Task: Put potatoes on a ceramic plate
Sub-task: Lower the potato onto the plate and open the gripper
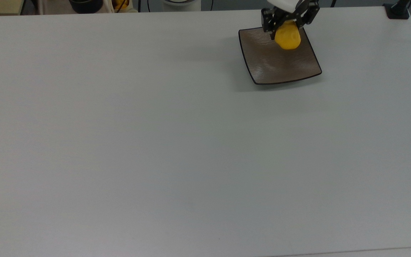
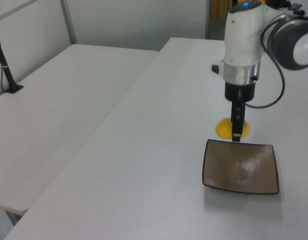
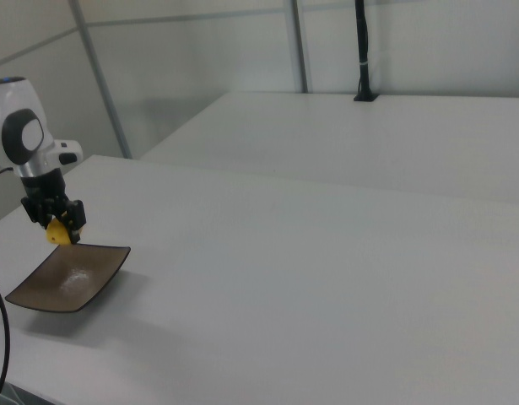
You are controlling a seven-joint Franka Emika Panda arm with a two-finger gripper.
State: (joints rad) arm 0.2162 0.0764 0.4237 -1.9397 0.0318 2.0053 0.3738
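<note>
I read the gripper (image 1: 287, 33) as clamped on 1 yellow potato (image 1: 288, 36), suspended above the far portion of the ceramic plate (image 1: 269, 64) in the top view. The plate rests on the white table (image 1: 155, 142).

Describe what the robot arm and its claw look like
The arm has smooth white rounded casings with a grey joint cap, narrowing to a silver metal wrist ring. A thin black cable loops out beside the wrist. The claw is black with slim dark fingers. A small blue light glows on top.
</note>
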